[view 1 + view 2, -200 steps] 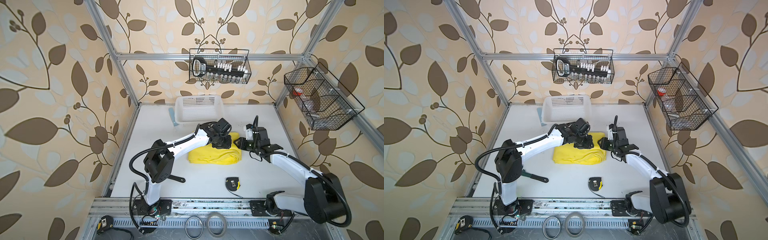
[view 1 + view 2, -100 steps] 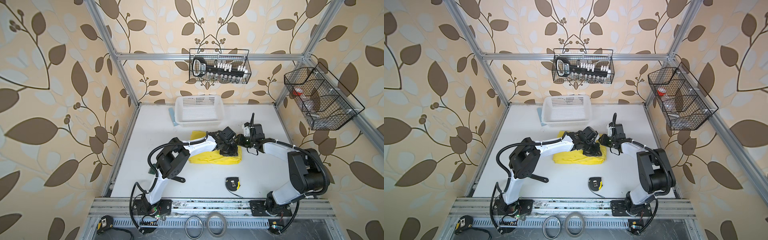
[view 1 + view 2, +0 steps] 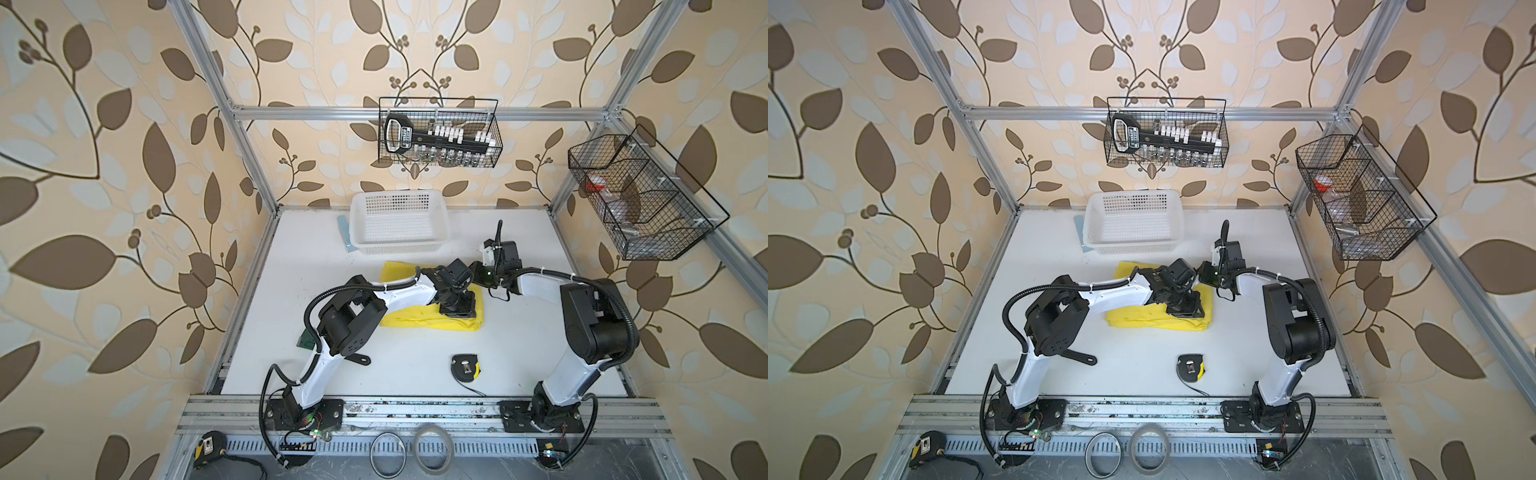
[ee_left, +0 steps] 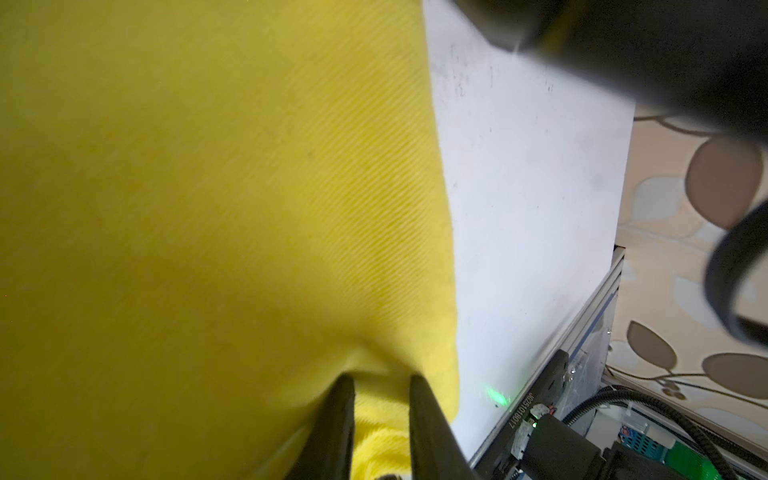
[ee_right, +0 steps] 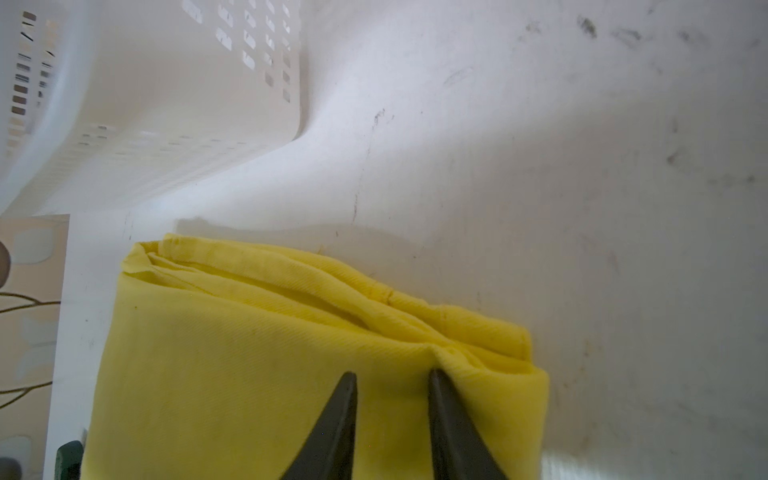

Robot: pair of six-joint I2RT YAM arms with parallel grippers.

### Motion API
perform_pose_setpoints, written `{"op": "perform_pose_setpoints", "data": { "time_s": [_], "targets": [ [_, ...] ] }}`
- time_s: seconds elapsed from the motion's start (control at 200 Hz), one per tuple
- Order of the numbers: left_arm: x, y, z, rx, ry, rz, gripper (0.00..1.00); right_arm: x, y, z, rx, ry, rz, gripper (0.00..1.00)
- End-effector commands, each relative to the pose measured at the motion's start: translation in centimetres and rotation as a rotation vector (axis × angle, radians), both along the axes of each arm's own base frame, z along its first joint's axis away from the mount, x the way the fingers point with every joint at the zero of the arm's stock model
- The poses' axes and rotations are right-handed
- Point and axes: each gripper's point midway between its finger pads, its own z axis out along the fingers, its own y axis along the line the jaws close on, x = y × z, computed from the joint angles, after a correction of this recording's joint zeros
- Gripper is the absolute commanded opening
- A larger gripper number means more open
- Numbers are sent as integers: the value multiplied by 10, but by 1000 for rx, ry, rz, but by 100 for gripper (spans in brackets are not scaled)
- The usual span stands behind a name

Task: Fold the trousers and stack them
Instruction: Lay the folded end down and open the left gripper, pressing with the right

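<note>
The yellow trousers lie as a folded bundle on the white table, just in front of the white basket. My left gripper rests on the bundle's right end. In the left wrist view it is shut on a bunched fold of the trousers. My right gripper sits at the bundle's far right corner. In the right wrist view its fingers stand apart on the top layer of the trousers, which puckers at one fingertip.
A tape measure lies near the table's front. A pale blue card leans by the basket's left side. A small green item sits under the left arm. Wire baskets hang on the back and right walls.
The raised right end of the trousers has come down flat onto the bundle. My left gripper moved toward the front over the cloth. The right arm's elbow folded back as its gripper shifted farther away.
</note>
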Motion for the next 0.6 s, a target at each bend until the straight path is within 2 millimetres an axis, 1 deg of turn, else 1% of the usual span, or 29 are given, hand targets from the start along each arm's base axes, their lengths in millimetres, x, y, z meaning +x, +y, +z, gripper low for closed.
{"op": "perform_pose_setpoints", "data": {
  "time_s": [0.0,0.085,0.195,0.31,0.41,0.495,0.56,0.595],
  "targets": [
    [-14,-5,15,-30,-16,-73,27,-9,-13,-26,-84,81,-26,32],
    [-14,0,34,-23,-48,-83,29,-8,-13,-19,-85,62,-17,33],
    [-16,8,59,-11,-88,-105,34,-3,-14,8,-93,8,-6,38],
    [-24,16,76,-17,-90,-130,36,-3,-13,42,-100,-45,7,50],
    [-27,27,94,-18,-122,-140,40,-11,-10,67,-116,-89,15,61],
    [-26,45,108,1,-154,-137,44,-23,-8,80,-142,-105,12,68],
    [-21,66,117,43,-192,-120,48,-36,-3,89,-177,-128,21,73],
    [-18,80,121,63,-207,-108,51,-44,1,89,-190,-130,30,75]
  ]
}}
